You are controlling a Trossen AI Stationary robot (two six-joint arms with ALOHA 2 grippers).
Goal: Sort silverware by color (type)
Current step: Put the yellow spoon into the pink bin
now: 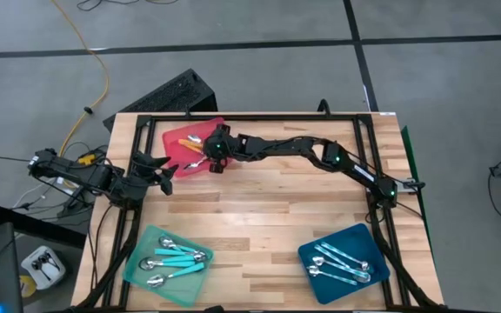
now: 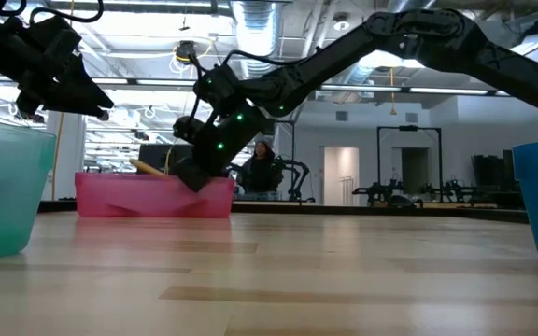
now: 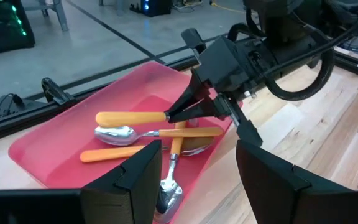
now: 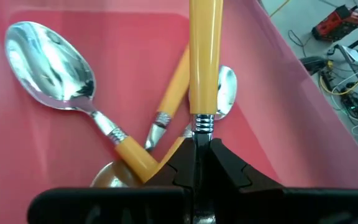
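A red tray [image 1: 181, 139] at the table's far left holds three orange-handled spoons [image 3: 160, 132], lying flat and crossed on its floor. Over it my right gripper [image 4: 199, 146] is shut on another orange-handled spoon [image 4: 205, 56]. My left gripper [image 3: 197, 180] hangs open beside the tray's left end [image 1: 165, 169], with nothing between its fingers. Turquoise-handled spoons [image 1: 179, 256] lie in a mint-green tray [image 1: 142, 271] near left. Pale-blue-handled spoons [image 1: 342, 265] lie in a dark-blue tray [image 1: 307, 252] near right. My right gripper pinches the spoon's metal neck, right at the ribbed collar below the orange handle [image 4: 202, 126], between its two fingertips. The fingers come slanting down from the table's right. The handle [image 3: 132, 117] sticks out past the fingertips, about level, above the spoons in the tray; the fingers hide its bowl.
The right arm [image 1: 320, 155] stretches across the table's far half from its base at the right edge. The bare wooden middle of the table [image 1: 268, 209] lies between the three trays. A black frame [image 1: 259, 117] runs along the far edge.
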